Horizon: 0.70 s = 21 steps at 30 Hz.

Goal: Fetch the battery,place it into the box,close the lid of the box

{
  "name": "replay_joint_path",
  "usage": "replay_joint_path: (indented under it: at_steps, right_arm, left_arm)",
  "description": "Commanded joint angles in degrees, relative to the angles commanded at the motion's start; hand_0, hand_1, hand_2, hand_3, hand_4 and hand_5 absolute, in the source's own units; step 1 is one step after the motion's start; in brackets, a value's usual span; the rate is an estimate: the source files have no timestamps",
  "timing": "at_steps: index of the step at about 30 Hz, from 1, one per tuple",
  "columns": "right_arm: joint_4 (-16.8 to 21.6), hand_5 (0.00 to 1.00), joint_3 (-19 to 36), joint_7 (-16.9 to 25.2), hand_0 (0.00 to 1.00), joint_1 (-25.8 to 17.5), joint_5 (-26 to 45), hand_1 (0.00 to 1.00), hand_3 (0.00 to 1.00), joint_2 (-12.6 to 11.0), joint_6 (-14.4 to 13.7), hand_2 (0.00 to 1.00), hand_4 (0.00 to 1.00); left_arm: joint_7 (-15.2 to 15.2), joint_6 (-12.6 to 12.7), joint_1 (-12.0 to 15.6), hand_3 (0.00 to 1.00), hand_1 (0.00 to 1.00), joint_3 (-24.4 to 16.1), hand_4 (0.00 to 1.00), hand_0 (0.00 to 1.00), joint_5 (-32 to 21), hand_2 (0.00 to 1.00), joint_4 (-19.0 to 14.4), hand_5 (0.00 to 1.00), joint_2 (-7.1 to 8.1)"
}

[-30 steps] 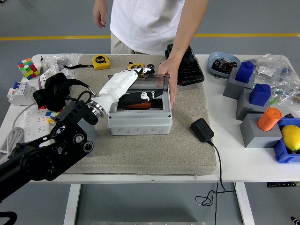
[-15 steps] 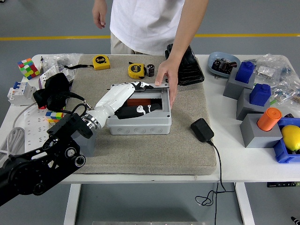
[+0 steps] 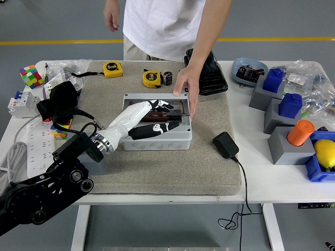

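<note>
The grey box (image 3: 157, 141) sits on the beige mat (image 3: 157, 172) at mid-table. Its clear lid (image 3: 178, 107) lies flat on top, and a dark and orange object shows through it. My left hand (image 3: 157, 114), white with black fingertips, lies flat on the lid with its fingers stretched out, holding nothing. A person's hand (image 3: 187, 86) rests on the box's far right corner. A small black cylinder like a battery (image 3: 168, 78) stands on the mat behind the box. My right hand is out of view.
Two yellow tape measures (image 3: 152, 79) (image 3: 112, 69) and a black pouch (image 3: 209, 73) lie behind the box. A black adapter (image 3: 225, 145) with its cable is to the right. Grey and blue blocks (image 3: 285, 112), an orange cylinder (image 3: 300, 133) and a lemon (image 3: 325, 152) fill the right side. A colour cube (image 3: 31, 76) is far left.
The lid has gone from standing up to lying flat on the box. My left hand came down with it and the arm drew back towards me. The person's hand stayed on the corner.
</note>
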Motion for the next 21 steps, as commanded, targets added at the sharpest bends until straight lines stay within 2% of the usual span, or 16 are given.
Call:
replay_joint_path:
  at_steps: [5,9,14,18,19,21]
  right_arm:
    - [-0.01,0.414,0.17,0.1,0.64,-0.11,-0.05,0.653,0.53,0.07,0.0,0.65,0.95]
    - [-0.06,0.414,0.53,0.02,0.64,-0.21,-0.14,0.653,0.53,-0.01,-0.04,0.65,0.95]
    - [-0.03,0.414,0.89,0.12,0.64,-0.06,-0.26,0.653,0.53,0.07,-0.18,0.65,0.95]
    - [-0.12,0.414,0.94,0.23,0.64,0.07,-0.22,0.653,0.53,0.22,-0.05,0.65,0.95]
    - [-0.17,0.414,0.92,0.25,0.64,0.11,-0.18,0.653,0.53,0.27,0.04,0.651,0.95]
    - [-0.28,0.414,0.84,0.26,0.64,0.23,-0.11,0.653,0.53,0.31,0.2,0.651,0.95]
  left_arm:
    - [0.45,-0.68,0.49,0.761,0.743,-0.26,0.998,0.693,-1.36,0.747,-0.41,0.998,0.05]
    - [-1.05,-0.03,0.95,0.76,0.741,-1.8,0.998,0.68,-2.01,0.744,-2.67,0.998,0.16]
    - [-3.66,1.1,1.63,0.757,0.74,-5.27,0.998,0.68,-2.65,0.744,-4.68,0.983,-0.17]
    - [-5.82,2.28,2.64,0.757,0.74,-8.23,0.998,0.68,-3.86,0.744,-4.74,0.983,-0.69]
    - [-6.46,2.68,3.04,0.748,0.74,-9.25,0.998,0.68,-4.69,0.739,-4.66,0.945,-0.88]
    - [-7.38,2.97,3.91,0.748,0.74,-11.4,0.998,0.68,-6.6,0.739,-4.5,0.945,-1.29]
